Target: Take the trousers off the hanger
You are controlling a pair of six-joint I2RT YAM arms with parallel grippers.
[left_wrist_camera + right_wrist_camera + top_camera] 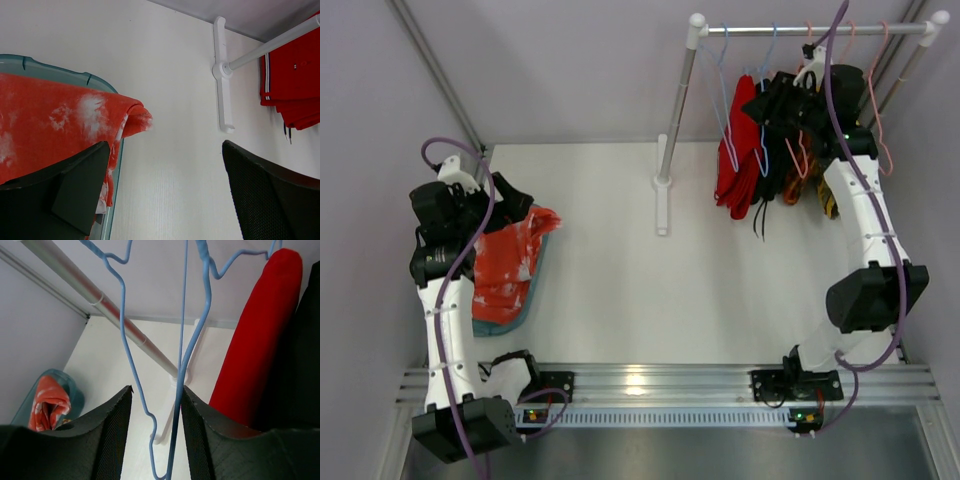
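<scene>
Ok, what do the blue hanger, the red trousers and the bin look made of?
Blue hanger: thin bent wire, likely metal with a smooth plastic coat. Red trousers: soft matte cloth, hanging in folds. Bin: translucent teal plastic, glossy moulded rim.

The blotched trousers [60, 115] are soft matt cloth, and the red trousers [255, 340] are a smoother, even matt cloth. The bin [55, 67] is translucent teal plastic with a slight gloss. The hanger [201, 315] is thin wire in a glossy blue coating, the rail [790, 30] is smooth satin metal, and the table [620, 280] is matt white. The left gripper [164, 150] has black pads [270, 200] with a rough mesh grain.
</scene>
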